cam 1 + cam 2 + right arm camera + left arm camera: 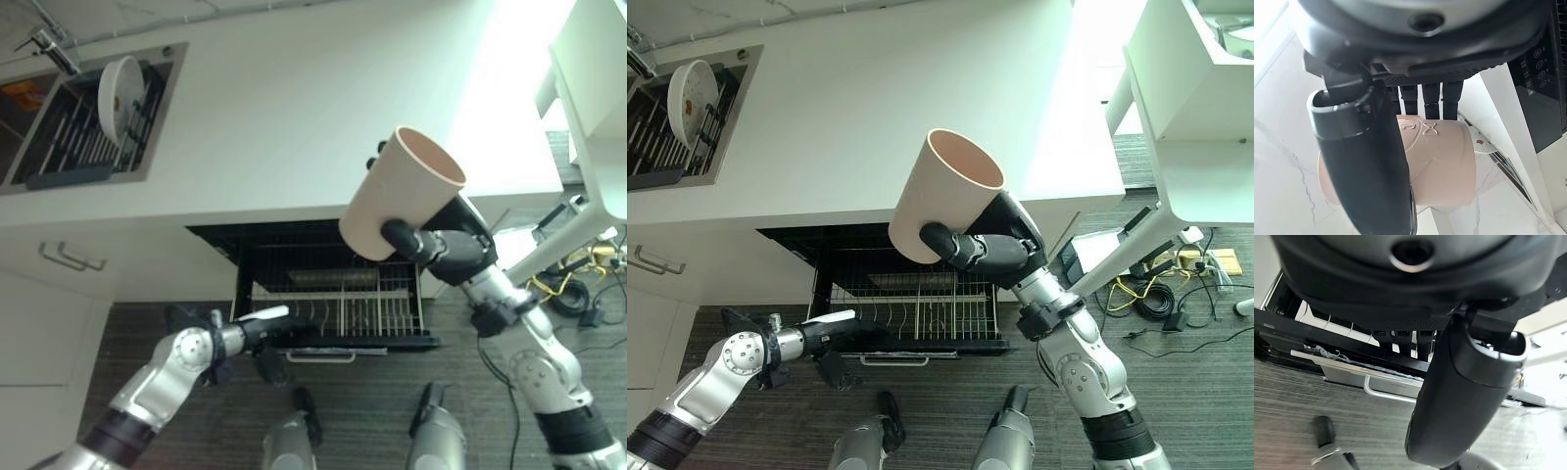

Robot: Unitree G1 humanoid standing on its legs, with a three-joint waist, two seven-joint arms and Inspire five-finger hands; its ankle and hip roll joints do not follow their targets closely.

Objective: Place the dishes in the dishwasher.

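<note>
Above the open dishwasher, a pale beige cup (400, 196) is held in the air, tilted, its open mouth turned up and away from the robot. The right hand (991, 247) grips it low on the wall: the thumb (1369, 166) curls across the near side, the fingers (1431, 100) wrap the far side, so the cup is clamped between them. The cup hangs in front of the white countertop (313, 108) edge, over the pulled-out lower rack (338, 308).

The dishwasher (911, 284) sits under the counter, dark inside. Its wire rack shows rows of upright tines and a silver handle (1388, 387) along the front edge. Whether anything lies in the rack, cannot tell.

The left hand (257, 331) is low at the rack's front left corner, with its black thumb (266, 314) pointing away from the rack, over the floor. In the left wrist view the thumb (1459, 387) reaches back past the rack handle; the fingers' tips show just under the palm, and they are wide open.

Far left on the counter, a sink (88, 127) holds a dark drying rack with one white plate (120, 93) standing on edge. A tap (44, 44) stands at the sink's back. Below are a white drawer front with a handle (71, 258) and dark wood-grain floor (372, 392).
</note>
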